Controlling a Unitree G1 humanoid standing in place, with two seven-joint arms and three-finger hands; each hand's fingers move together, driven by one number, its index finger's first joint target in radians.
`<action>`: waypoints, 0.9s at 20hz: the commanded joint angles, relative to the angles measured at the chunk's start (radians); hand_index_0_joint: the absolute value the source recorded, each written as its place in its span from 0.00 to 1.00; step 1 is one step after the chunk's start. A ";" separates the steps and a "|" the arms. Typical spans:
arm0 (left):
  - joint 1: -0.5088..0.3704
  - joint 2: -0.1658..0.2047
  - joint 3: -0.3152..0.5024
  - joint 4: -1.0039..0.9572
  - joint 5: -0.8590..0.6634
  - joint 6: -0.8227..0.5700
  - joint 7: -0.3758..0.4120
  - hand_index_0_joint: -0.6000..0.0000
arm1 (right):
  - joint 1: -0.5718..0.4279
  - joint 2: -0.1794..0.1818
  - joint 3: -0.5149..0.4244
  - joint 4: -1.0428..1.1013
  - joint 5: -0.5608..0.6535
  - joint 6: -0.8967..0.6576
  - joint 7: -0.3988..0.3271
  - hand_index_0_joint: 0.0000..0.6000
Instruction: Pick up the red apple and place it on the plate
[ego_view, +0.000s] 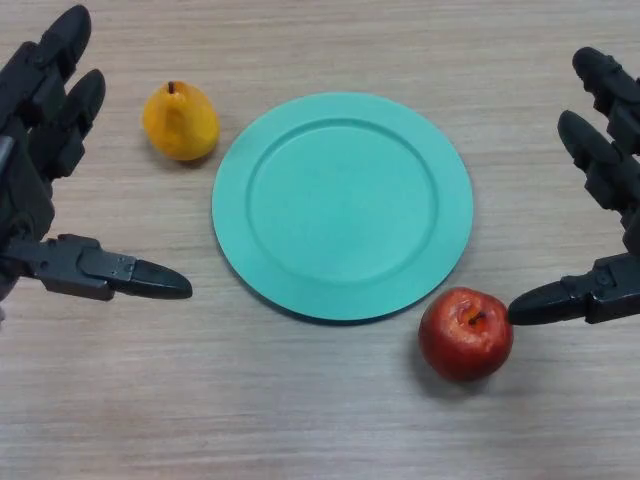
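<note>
Two hands show, both with fingers spread and holding nothing. Right hand (610, 200) stands at the counter's (320, 430) right edge, its thumb tip well above the apple's height. Apple rests on the counter just off the plate's (250, 250) near right rim, stem up. Left hand (45, 190) idles at left, near a pear (180, 122). Judgement: apple is firm, round, smooth-skinned and likely to roll; grip it across the widest part, thumb opposing fingers.
</note>
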 joint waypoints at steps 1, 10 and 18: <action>-0.019 0.029 0.066 -0.055 -0.005 -0.139 0.025 1.00 | 0.002 -0.025 -0.083 -0.070 0.049 -0.172 0.018 0.00; 0.004 0.011 0.042 0.019 0.036 -0.195 0.027 1.00 | 0.196 0.081 0.061 0.257 -0.297 -0.690 -0.048 0.00; 0.026 -0.006 0.037 0.016 0.083 -0.200 0.019 1.00 | 0.183 0.110 0.181 0.512 -0.441 -0.734 -0.209 0.08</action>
